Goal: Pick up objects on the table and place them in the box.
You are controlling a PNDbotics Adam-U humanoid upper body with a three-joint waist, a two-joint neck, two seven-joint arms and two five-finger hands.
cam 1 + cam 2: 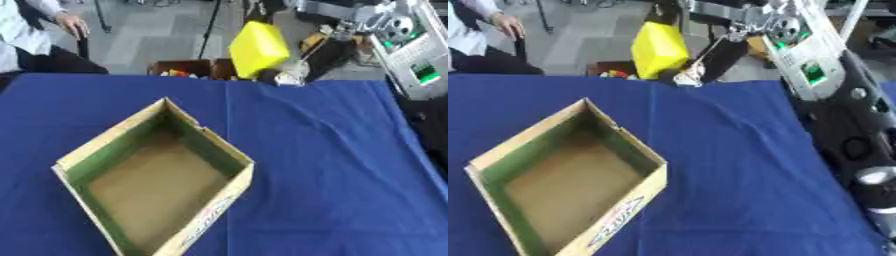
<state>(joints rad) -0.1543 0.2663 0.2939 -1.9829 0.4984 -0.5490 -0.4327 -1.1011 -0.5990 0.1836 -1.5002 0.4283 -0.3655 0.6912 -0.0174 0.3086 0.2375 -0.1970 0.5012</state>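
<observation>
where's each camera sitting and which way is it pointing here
Left eye view: in the robot's head, looking down at the blue table and the open cardboard box; the right arm shows top right.
Right eye view: same head, set slightly to the right; the right arm fills more of the right side.
Shared: box, table, and the yellow object lifted near the right hand beyond the far edge.

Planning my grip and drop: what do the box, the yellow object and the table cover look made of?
Box: likely cardboard, matte tan inside, thin flat walls, printed side. Yellow object: smooth and slightly glossy, possibly plastic; blurred, so uncertain. It is up at the right robot hand. Table cover: blue cloth, matte, with faint creases.
</observation>
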